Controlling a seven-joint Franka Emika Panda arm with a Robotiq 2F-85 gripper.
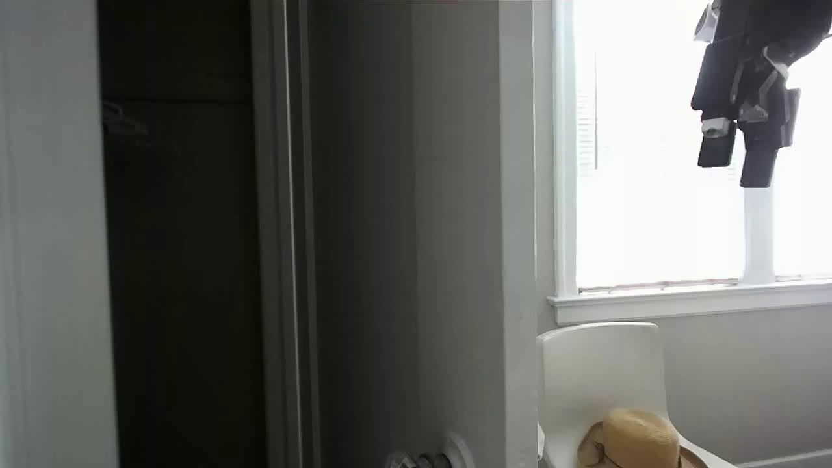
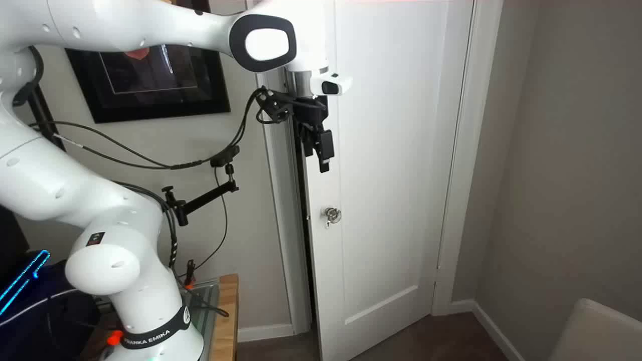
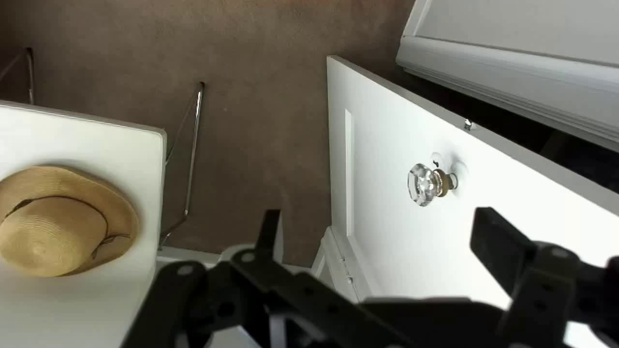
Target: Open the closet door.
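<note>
The closet door is a tall pale panel that shows in both exterior views [image 1: 458, 227] [image 2: 386, 175] and in the wrist view [image 3: 382, 193]. It stands ajar, with a dark gap along its free edge. Its clear glass knob [image 2: 332, 215] is on the outer face and also shows in the wrist view [image 3: 423, 184]. A second knob on the inner face shows at the bottom edge of an exterior view [image 1: 426, 461]. My gripper [image 3: 377, 222] is open and empty, pointing down in front of the outer face, above the knob [image 2: 317, 159]. Its fingers do not touch the knob.
A white chair [image 1: 601, 370] with a straw hat [image 3: 48, 237] stands out from the door's outer side. A pale door frame [image 2: 286, 210] borders the gap. A camera on a black bracket [image 2: 225, 158] and a framed picture [image 2: 150, 80] are beside the frame.
</note>
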